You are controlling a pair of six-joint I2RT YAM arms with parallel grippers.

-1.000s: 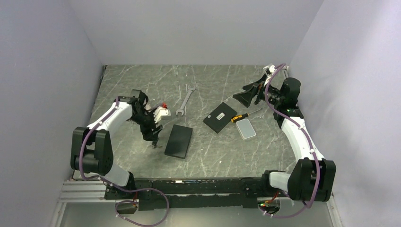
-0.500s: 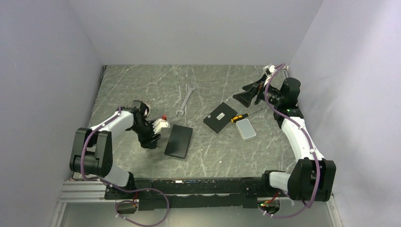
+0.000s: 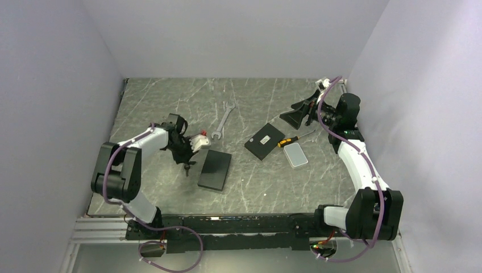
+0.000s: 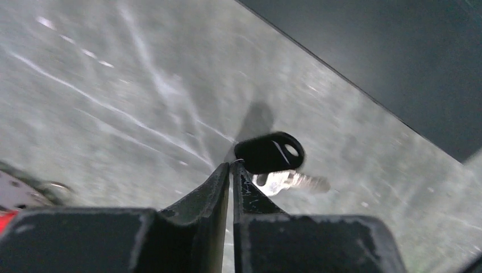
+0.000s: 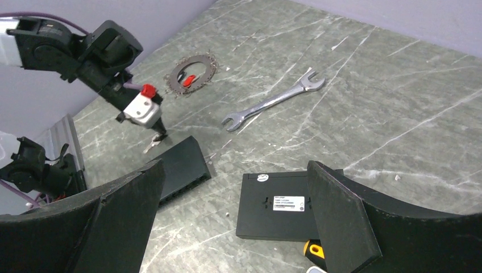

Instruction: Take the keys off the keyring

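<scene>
The keyring (image 5: 192, 74) lies flat on the marble table with a small red piece (image 5: 190, 80) inside it and small metal loops fringing its rim. The top view hides it behind the left arm. My left gripper (image 4: 233, 165) hangs just left of a black box, shut on one black-headed key (image 4: 268, 152) pinched at the fingertips. The key's silver blade (image 4: 298, 182) points to the front, over the table. From above, that left gripper (image 3: 186, 164) and the key (image 3: 187, 170) sit apart from the ring. My right gripper (image 5: 236, 170) is raised at the back right, open and holding nothing.
A long silver wrench (image 3: 223, 120) lies mid-table. The black box (image 3: 215, 169) is next to the left gripper. A flat black device (image 3: 264, 140), an orange-handled screwdriver (image 3: 290, 140) and a white case (image 3: 295, 154) lie to the right. Walls enclose three sides.
The left jaws have gone from open to shut, closing on the black-headed key, and the left arm's elbow has swung toward the back. The right arm has not moved.
</scene>
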